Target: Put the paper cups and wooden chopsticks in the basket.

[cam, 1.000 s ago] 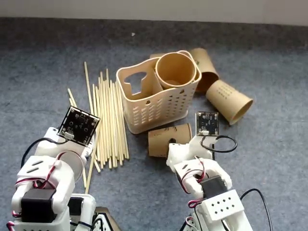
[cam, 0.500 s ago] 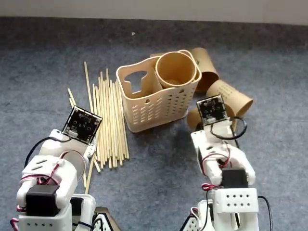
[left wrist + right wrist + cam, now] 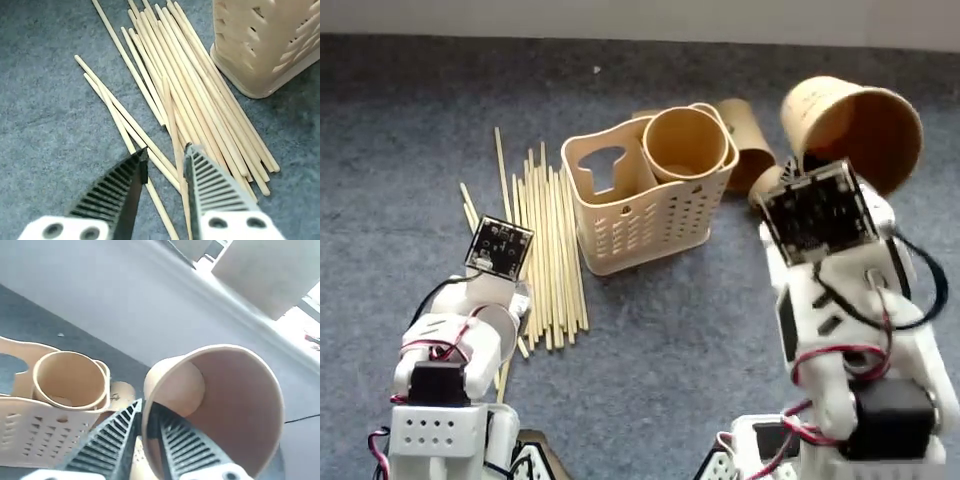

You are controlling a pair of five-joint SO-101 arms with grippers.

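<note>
Paper cup (image 3: 850,120) aloft, rim pinched in right gripper (image 3: 146,407), mouth facing rightward; left gripper (image 3: 166,151) parted.

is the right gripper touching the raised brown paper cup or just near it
Touching. The right wrist view shows the right gripper pinching the wall of the brown paper cup, one jaw inside, one outside.

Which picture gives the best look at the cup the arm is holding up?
The right wrist view: the held paper cup is close up, its wall pinched in the right gripper. The high view shows it raised, right of the basket, grip hidden.
</note>
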